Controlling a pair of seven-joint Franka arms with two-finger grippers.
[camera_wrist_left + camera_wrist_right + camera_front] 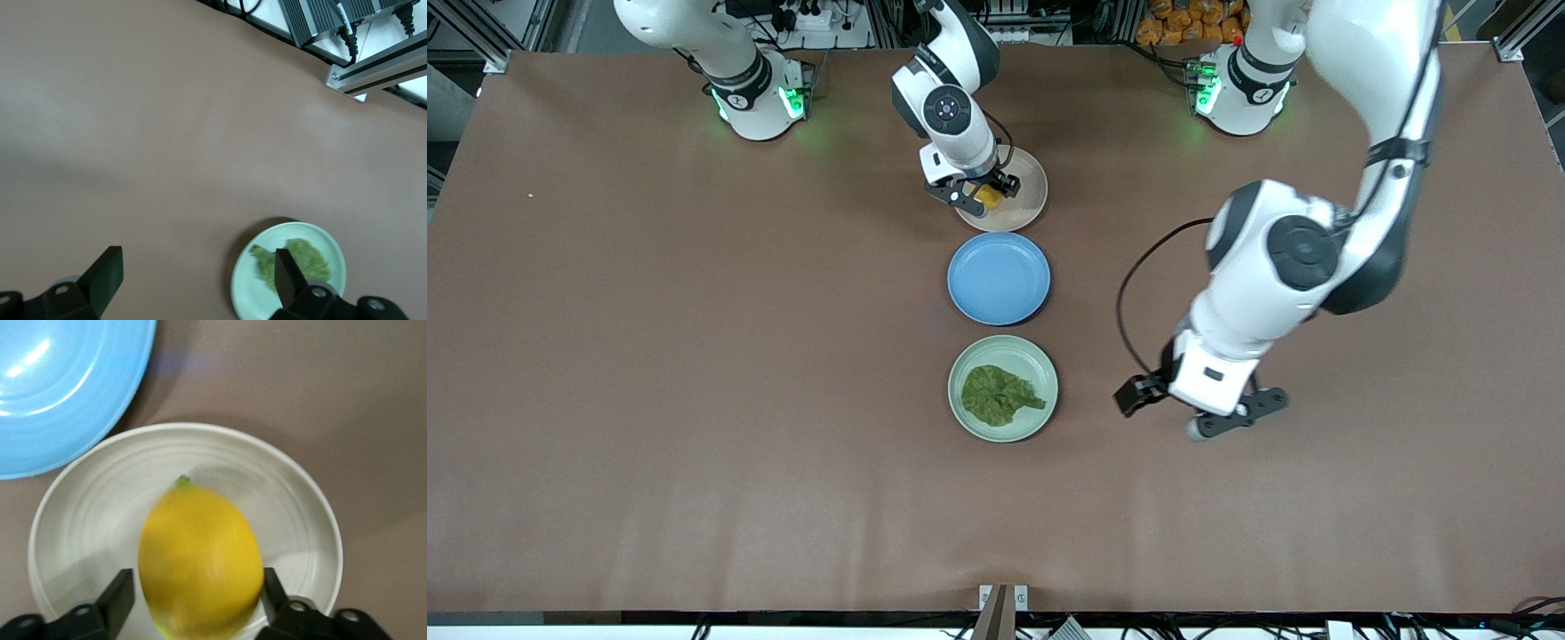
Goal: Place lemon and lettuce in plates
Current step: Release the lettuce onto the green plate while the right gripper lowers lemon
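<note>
A: Which items lie along the middle of the brown table (694, 400)?

B: Three round plates in a row. Farthest from the front camera is the pale beige-pink matte plate (1024, 201); next the glossy blue plate (999, 278); nearest is the pale mint-green matte plate (1003, 388).

A: Where is the small yellow oval lemon (987, 196)?

B: Between the fingers of the right gripper (978, 194), over the beige-pink plate. In the right wrist view the lemon (200, 561) fills the gap between the two black fingers (119, 600), which are opening away from its sides, with the plate's pale ridged surface (87, 513) beneath and the blue plate's rim (100, 420) just beside it.

A: And the flat crinkled dull-green lettuce leaf (1000, 395)?

B: It lies in the mint-green plate, inside the rim.

A: How does the left gripper (1199, 412) stand?

B: Over bare table toward the left arm's end, beside the mint-green plate and apart from it. Its fingers (100, 277) are spread wide with nothing between them; the left wrist view shows the lettuce (293, 263) in its plate (247, 287).
</note>
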